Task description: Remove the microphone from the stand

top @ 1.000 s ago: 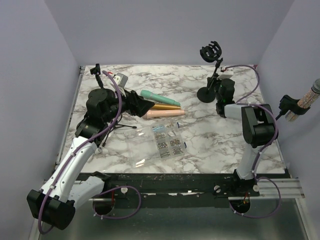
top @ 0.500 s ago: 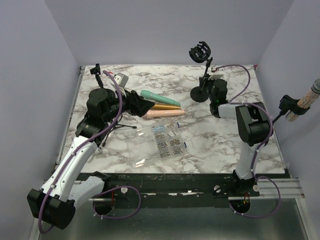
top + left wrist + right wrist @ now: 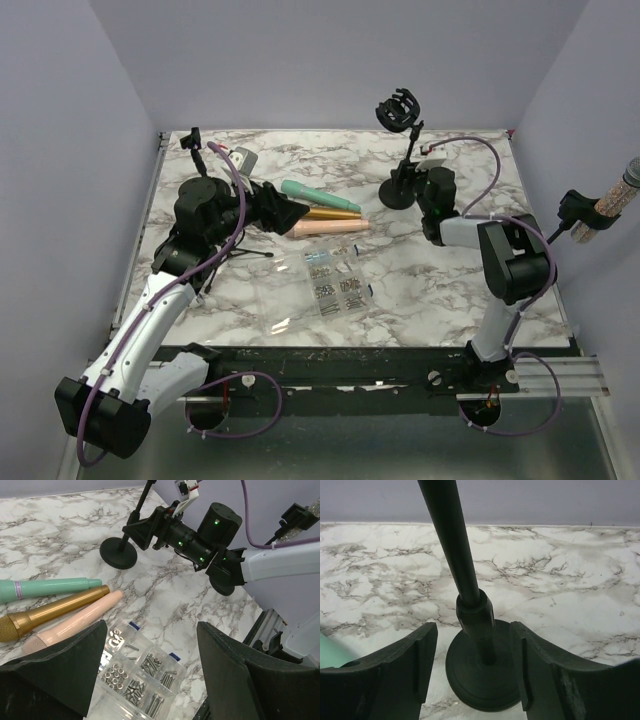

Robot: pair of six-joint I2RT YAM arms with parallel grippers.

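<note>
The black microphone stand (image 3: 398,190) stands at the back right of the table, and its clip (image 3: 397,108) at the top holds nothing. Three microphones lie left of it: teal (image 3: 318,194), gold (image 3: 330,213) and pink (image 3: 328,228). My right gripper (image 3: 416,190) is open, low at the stand. In the right wrist view its jaws (image 3: 473,627) stand either side of the stand's pole (image 3: 465,570), just above the round base (image 3: 485,680), without touching. My left gripper (image 3: 290,213) is open and empty; in its wrist view (image 3: 152,630) it hangs above the screw box (image 3: 140,672).
A clear box of screws (image 3: 335,280) lies mid-table. A small black tripod (image 3: 197,150) stands at the back left. A glittery microphone (image 3: 612,205) sits in a clip by the right wall, off the table.
The stand has shifted left across the table, and my right gripper has moved left with it, still low at its base. The left arm has barely moved.
</note>
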